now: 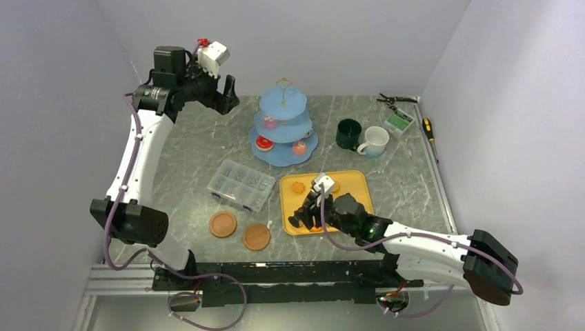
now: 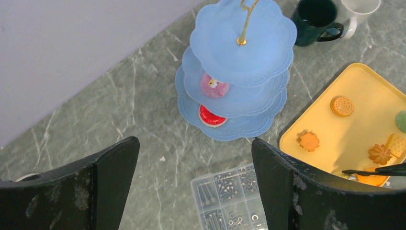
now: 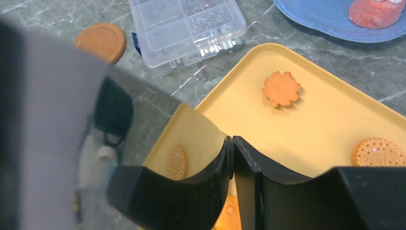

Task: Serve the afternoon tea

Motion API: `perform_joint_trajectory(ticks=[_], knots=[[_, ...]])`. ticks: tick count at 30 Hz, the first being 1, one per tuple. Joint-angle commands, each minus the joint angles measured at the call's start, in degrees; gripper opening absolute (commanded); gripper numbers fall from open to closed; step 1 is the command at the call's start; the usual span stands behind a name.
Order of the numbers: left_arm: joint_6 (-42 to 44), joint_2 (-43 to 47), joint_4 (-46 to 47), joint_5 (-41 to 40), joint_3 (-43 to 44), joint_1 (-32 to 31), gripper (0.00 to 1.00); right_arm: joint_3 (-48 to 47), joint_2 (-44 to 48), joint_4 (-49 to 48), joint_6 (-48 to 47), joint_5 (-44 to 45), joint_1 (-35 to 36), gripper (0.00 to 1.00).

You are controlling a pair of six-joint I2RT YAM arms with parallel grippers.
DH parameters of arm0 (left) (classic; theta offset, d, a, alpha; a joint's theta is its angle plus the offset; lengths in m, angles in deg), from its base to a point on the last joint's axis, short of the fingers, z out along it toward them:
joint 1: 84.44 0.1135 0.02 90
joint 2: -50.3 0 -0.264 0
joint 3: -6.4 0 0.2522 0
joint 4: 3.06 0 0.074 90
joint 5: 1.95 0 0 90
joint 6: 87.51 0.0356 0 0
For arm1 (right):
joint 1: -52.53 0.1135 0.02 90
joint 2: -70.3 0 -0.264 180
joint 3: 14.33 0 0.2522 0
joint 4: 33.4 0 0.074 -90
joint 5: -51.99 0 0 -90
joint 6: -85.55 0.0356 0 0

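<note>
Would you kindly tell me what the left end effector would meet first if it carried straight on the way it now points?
Probably the blue three-tier stand; the left end effector hangs open, and depth is unclear.

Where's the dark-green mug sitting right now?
In the top view the dark-green mug stands toward the far right, between the light-blue three-tier stand on its left and the white mug close on its right, beyond the yellow tray.

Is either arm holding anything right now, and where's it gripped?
The right gripper holds the tongs by their arms, tips out over the tray. The left gripper is open, holding nothing.
</note>
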Motion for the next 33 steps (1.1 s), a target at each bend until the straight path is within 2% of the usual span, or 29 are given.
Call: perform_joint_trajectory(ticks=[1,4,7,11,15,22,28,33], knots=[[-2.75,1.24,-5.28,-5.70,2.10,0.64,0.93,-0.87,0.76,-4.83,-0.71,-0.71,0.25,0.52],[-2.45,2.22,-4.53,-7.67,0.97,1.09,0.93,-2.23,0.41,-3.86,-1.36,0.61,0.27,0.41],[-2.20,2.54,-4.37,-8.49,0.79,1.87,0.93,-3.43,0.34,-4.06,-2.02,1.98,0.23,0.35],[-2.30,3.10,-3.60,-7.89,0.31,3.23,0.93,-7.85,-1.01,-4.56,-4.69,2.81,-0.82,0.34],[-1.81,2.90,-3.54,-7.40,0.45,3.85,0.93,-13.49,-4.84,-8.09,-7.06,0.85,-5.03,0.33],[-1.94,2.37,-3.03,-6.46,1.44,4.07,0.93,-22.24,-19.10,-16.82,-7.82,-1.52,-11.64,0.33],[-1.27,2.95,-2.24,-6.22,0.64,4.24,0.93,-26.48,-27.64,-21.29,-7.54,-1.16,-12.95,0.33],[-0.81,3.00,-2.19,-5.89,0.09,4.29,0.93,-27.66,-32.60,-26.52,-7.43,2.85,-12.99,0.33]])
